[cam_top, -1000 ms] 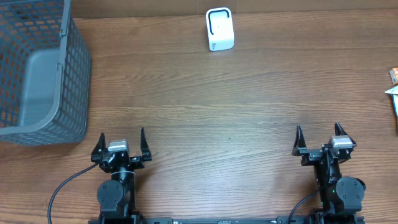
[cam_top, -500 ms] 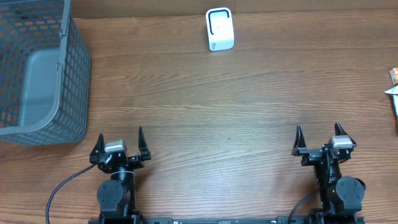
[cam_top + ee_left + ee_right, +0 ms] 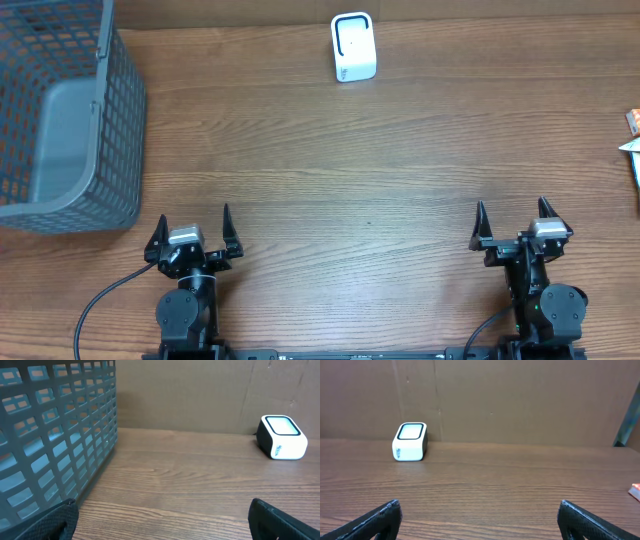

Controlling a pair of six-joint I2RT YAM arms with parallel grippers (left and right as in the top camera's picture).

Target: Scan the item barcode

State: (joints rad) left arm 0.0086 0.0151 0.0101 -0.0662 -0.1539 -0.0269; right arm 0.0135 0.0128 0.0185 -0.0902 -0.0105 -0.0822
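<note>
The white barcode scanner (image 3: pixel 353 47) with a black-framed window stands at the far middle of the wooden table; it also shows in the left wrist view (image 3: pixel 282 437) and the right wrist view (image 3: pixel 410 441). Small packets (image 3: pixel 633 148) lie at the table's right edge, cut off by the frame, and a reddish corner (image 3: pixel 635 491) of one shows in the right wrist view. Which of them is the item I cannot tell. My left gripper (image 3: pixel 194 215) (image 3: pixel 162 505) and right gripper (image 3: pixel 511 205) (image 3: pixel 479 504) rest near the front edge, both open with only bare wood between the fingers.
A tall grey mesh basket (image 3: pixel 125 120) stands at the far left, its wall (image 3: pixel 60 435) close on the left gripper's left side. A brown board backs the table behind the scanner.
The left gripper has shifted very slightly to the left. Nothing else has moved.
</note>
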